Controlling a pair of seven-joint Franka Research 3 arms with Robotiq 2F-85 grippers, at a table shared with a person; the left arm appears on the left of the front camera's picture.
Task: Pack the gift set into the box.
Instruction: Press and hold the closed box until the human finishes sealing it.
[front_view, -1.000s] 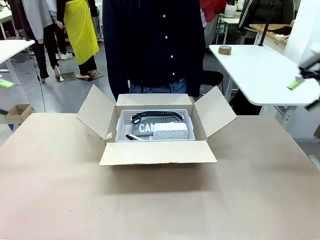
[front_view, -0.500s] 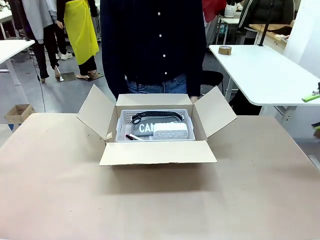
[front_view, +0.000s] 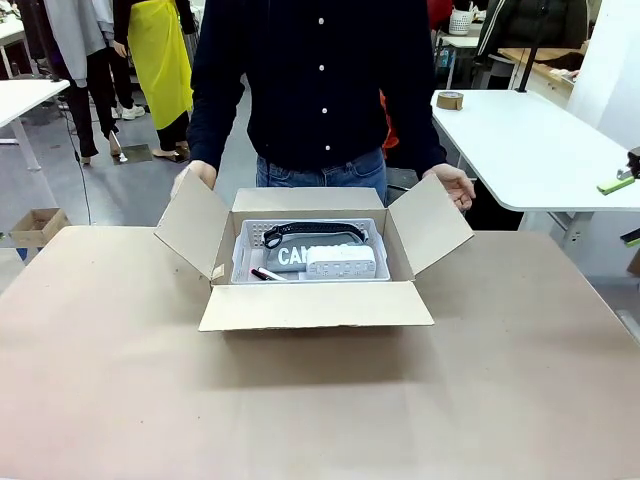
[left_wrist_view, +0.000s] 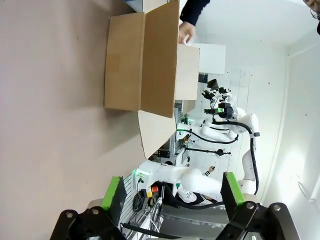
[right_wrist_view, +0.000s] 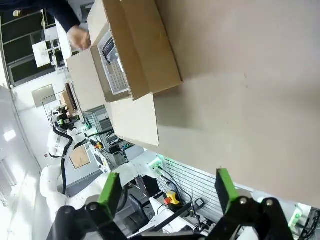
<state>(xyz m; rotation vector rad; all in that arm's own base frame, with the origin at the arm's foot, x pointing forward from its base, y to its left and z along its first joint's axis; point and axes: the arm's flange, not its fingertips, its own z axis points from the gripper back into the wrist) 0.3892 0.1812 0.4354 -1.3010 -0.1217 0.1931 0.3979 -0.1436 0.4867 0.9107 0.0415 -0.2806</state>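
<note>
Since a second ago the person has reached out to the box (front_view: 315, 305), and both of their hands have come into sight. One hand (front_view: 203, 172) touches the upper edge of the side flap on the robot's left. The other hand (front_view: 455, 186) is at the tip of the opposite flap.

Our right tool (right_wrist_view: 167, 195) has drawn out to the front view's right edge, where one green pad (front_view: 616, 185) shows above the neighbouring white table. In its wrist view we see the fingers spread wide with nothing between them, well apart from the box.

Our left tool (left_wrist_view: 172, 192) is also spread open and empty, looking along the table (front_view: 150, 400) at the box's outer side.

We see the gift set lying inside the box, all four flaps folded outward. Its pale perforated tray (front_view: 250, 240) holds the grey pouch (front_view: 290, 257) with white lettering. The black strap (front_view: 310, 229) curves across the pouch, and the small white box (front_view: 340, 261) lies on it. The pen-like item (front_view: 266, 273) lies at the tray's near left corner.
</note>
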